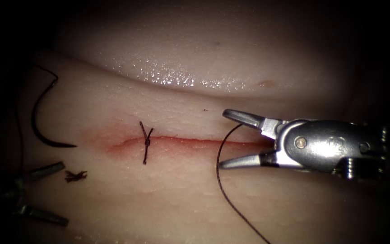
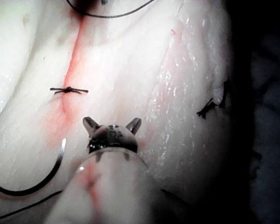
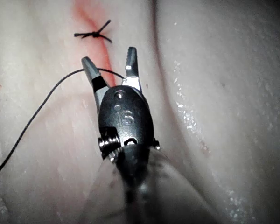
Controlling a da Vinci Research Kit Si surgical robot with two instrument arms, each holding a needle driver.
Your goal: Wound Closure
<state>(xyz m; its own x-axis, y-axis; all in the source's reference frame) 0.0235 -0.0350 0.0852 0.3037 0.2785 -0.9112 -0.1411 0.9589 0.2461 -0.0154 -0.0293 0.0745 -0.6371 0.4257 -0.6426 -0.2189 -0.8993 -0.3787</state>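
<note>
The tissue [image 1: 168,199] carries a red cut [image 1: 190,141] with one knotted stitch [image 1: 146,143] near its left end. The curved needle [image 1: 39,133] lies loose on the tissue left of the cut, held by neither tool, its tip pointing toward the cut. My right tool [image 1: 223,139] hovers open over the cut's right part, and the thread [image 1: 218,174] curves between its jaws ungripped. My left tool [image 1: 64,193] rests open at the lower left with nothing in it. The left wrist view has the left tool [image 2: 112,124], needle [image 2: 37,185] and stitch [image 2: 68,89]. The right wrist view has the right tool [image 3: 108,58], thread [image 3: 32,119] and stitch [image 3: 94,34].
A short cut scrap of thread [image 1: 75,176] lies on the tissue by the left tool's upper jaw, also visible as the scrap [image 2: 206,108]. A wet, glistening fold of tissue [image 1: 177,79] rises behind the cut. Thread [image 1: 20,135] trails down the far left.
</note>
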